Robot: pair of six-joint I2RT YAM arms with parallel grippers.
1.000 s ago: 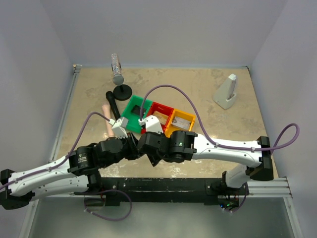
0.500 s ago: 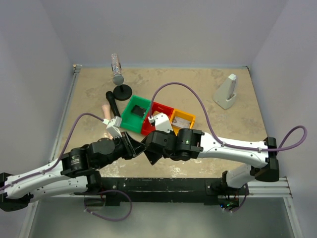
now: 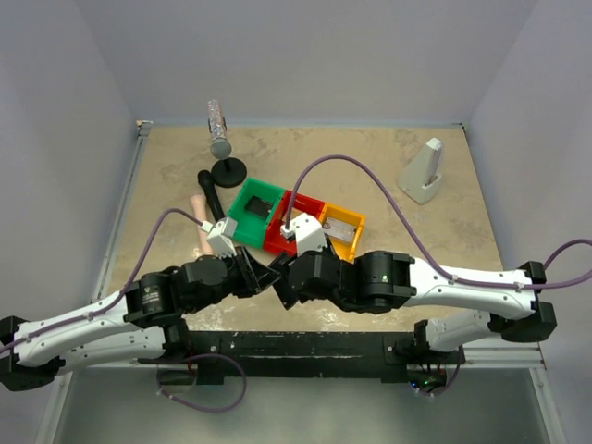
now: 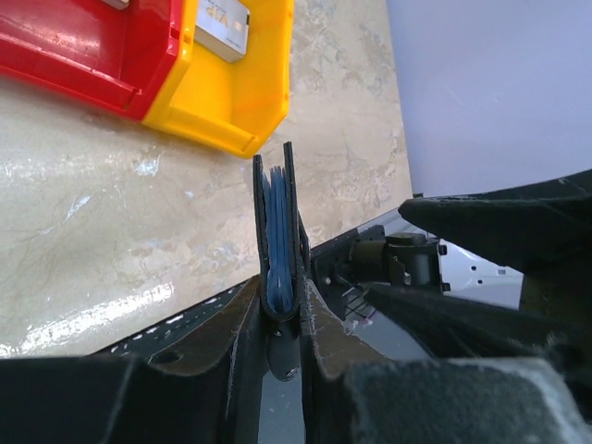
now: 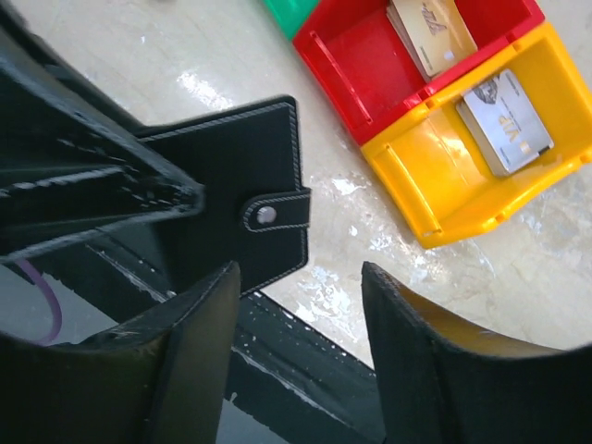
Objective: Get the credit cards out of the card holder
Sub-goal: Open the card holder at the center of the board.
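Black and stitched, the card holder (image 4: 280,231) stands edge-on in my left jaws, which pinch its lower end in a narrow grip. Its two covers lie nearly together, with blue inner leaves showing between them. It is held near the front edge of the surface (image 4: 92,213), at about seven o'clock from the red bin (image 5: 370,65) when seen from overhead. My right jaws stand wide and empty just beside its snap tab (image 5: 266,215). A stack of cards lies in the red bin, another (image 5: 509,120) in the yellow bin (image 5: 444,185). With the holder almost shut, I judge my right jaws could catch a cover instead of a card. They could also tug the holder out of my thin grip and off the edge.
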